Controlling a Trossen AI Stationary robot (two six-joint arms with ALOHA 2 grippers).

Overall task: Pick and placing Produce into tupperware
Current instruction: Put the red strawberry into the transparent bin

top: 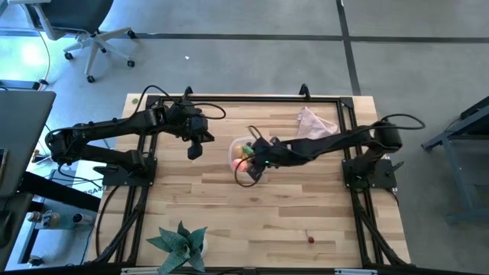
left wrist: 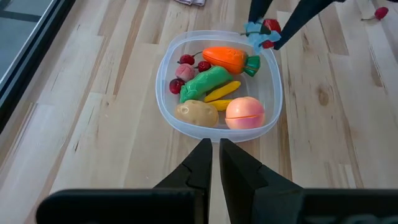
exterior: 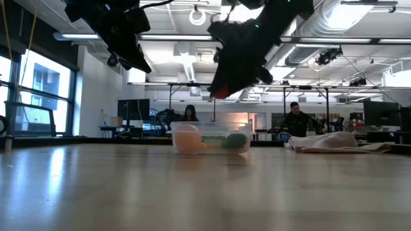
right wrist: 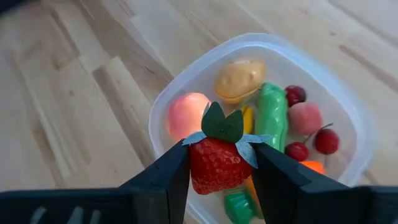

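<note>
The clear tupperware [top: 238, 156] stands mid-table and holds an orange carrot [left wrist: 227, 57], a green pepper [left wrist: 205, 81], a tan potato [left wrist: 196, 112], a pink peach [left wrist: 244, 112], yellow sticks [left wrist: 222, 93] and red cherries [left wrist: 186, 61]. My right gripper [right wrist: 217, 155] hovers over the tupperware's rim [right wrist: 261, 38], shut on a red strawberry [right wrist: 214, 165]. My left gripper [left wrist: 215, 146] is shut and holds nothing. It hangs above the table, left of the tupperware. My right gripper pinches the strawberry's two red sides [right wrist: 200, 168] between its two fingers, the green leaf cap [right wrist: 222, 124] pointing away from the wrist. The fingers slant down from the table's right side. The strawberry is lifted clear, above the tupperware's contents.
A pinkish-beige cloth [top: 313, 124] lies at the far right of the table. A green fake plant [top: 179, 244] stands at the near edge. One small red piece [top: 310, 239] lies on the wood near the front right. People sit in the room beyond the table.
</note>
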